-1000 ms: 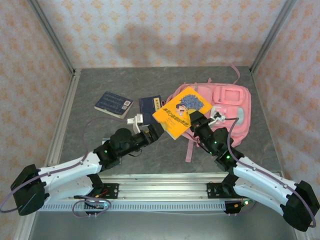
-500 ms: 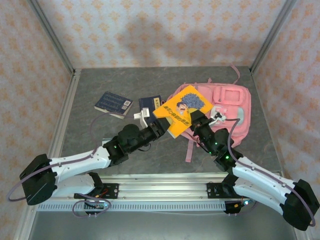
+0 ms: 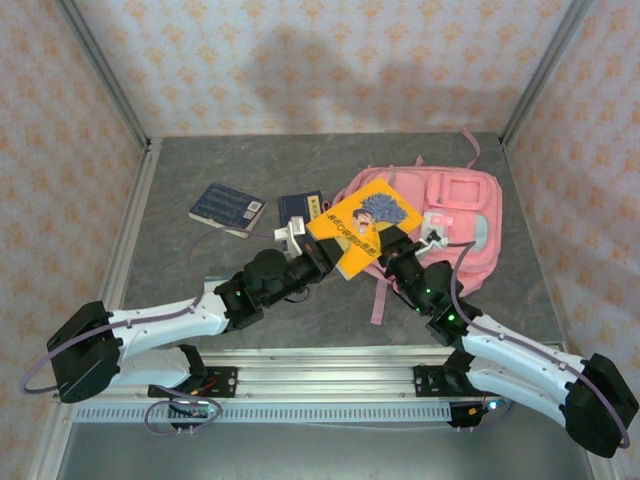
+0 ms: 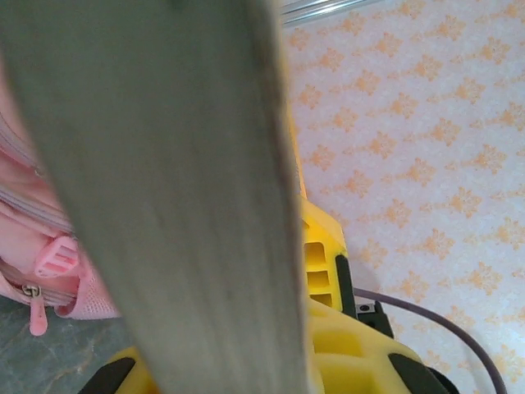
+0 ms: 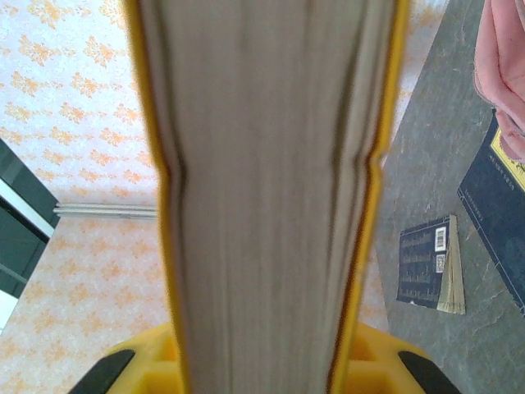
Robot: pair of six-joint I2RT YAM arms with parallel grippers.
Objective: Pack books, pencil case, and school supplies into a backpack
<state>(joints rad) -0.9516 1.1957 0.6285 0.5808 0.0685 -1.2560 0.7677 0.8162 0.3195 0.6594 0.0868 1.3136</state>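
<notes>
A yellow book with a cartoon cover is held tilted above the left edge of the pink backpack. My right gripper is shut on its lower right edge, and the page block stands between the yellow fingers. My left gripper is shut on the book's lower left corner, with the page edge against a yellow finger. Two dark navy books lie flat to the left. The pencil case and school supplies are out of view.
The backpack lies flat at centre right with its straps trailing toward the arms. A zip pull and pink buckle show below the book. Patterned walls close in three sides, and a metal rail runs along the near edge.
My left arm has reached forward and right to the yellow book, and its jaws have closed on the lower left corner. The right gripper has kept its hold.
</notes>
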